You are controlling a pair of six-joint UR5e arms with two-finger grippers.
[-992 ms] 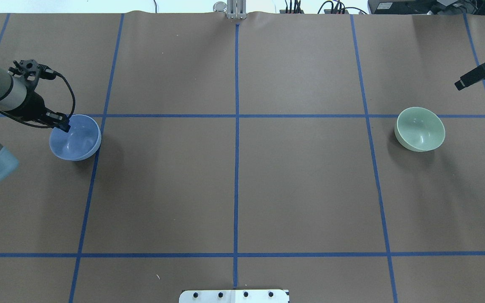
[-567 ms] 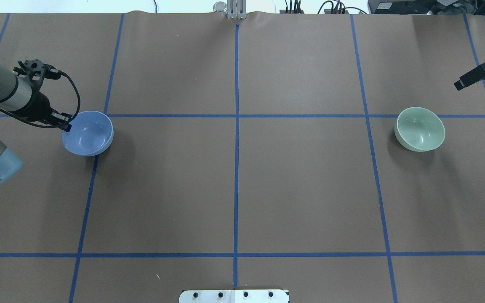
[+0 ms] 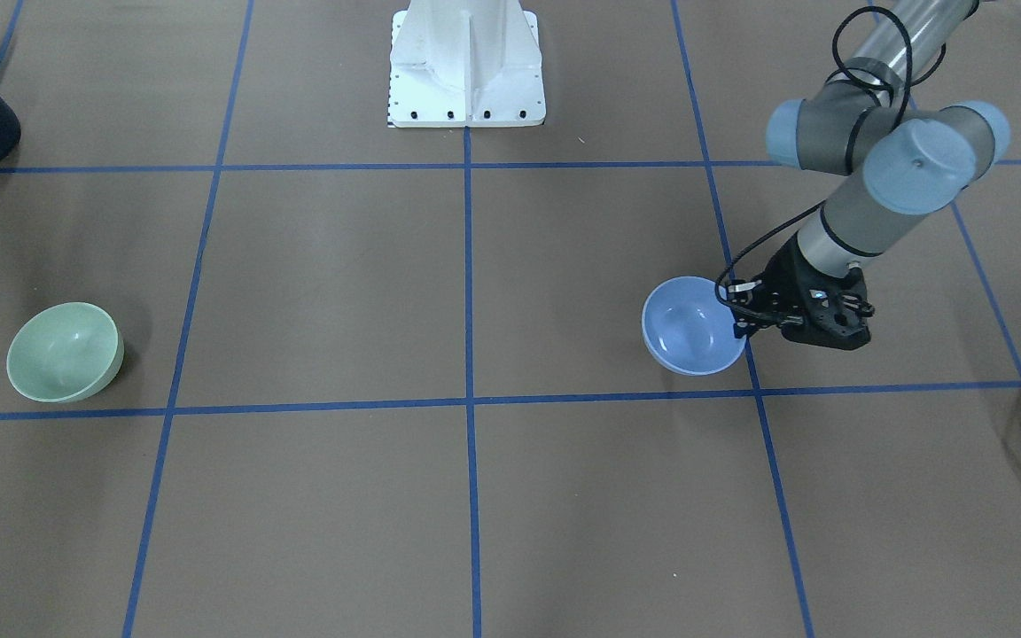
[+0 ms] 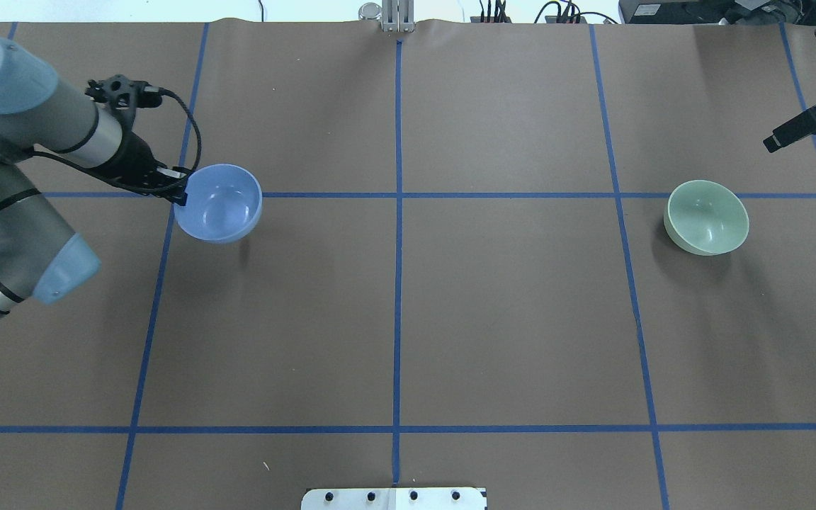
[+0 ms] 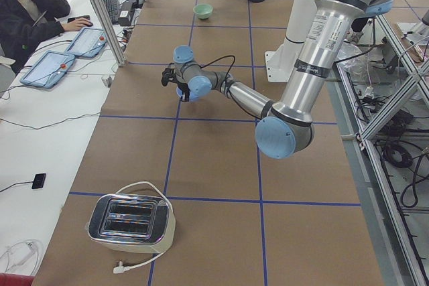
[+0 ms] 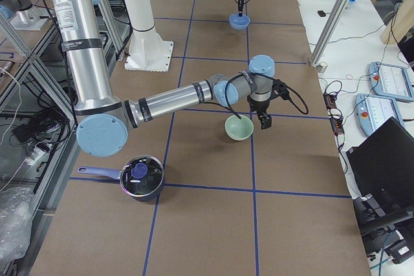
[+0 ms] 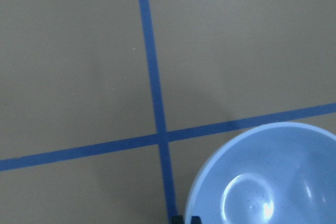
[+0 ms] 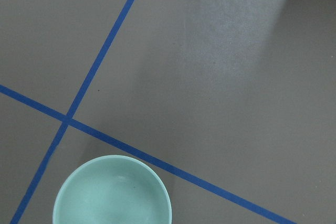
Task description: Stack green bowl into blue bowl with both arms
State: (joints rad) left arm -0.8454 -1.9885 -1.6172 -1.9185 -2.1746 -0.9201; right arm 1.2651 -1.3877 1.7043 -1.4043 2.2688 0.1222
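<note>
The left arm (image 4: 32, 131) has swung in over the brown table (image 4: 507, 319) toward the middle. The blue bowl (image 4: 220, 204) rides along, up off the table, its rim pinched by the left gripper (image 4: 178, 194). The green bowl (image 4: 707, 217) has not moved, far off on the right. The right gripper (image 4: 780, 138) hangs near it; it is wide open. No stacking yet.

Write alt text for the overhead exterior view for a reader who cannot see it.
The left gripper holds the blue bowl by its rim at the view's left, over a blue tape line on the table. The green bowl sits alone at the right, the right gripper apart from it.
</note>
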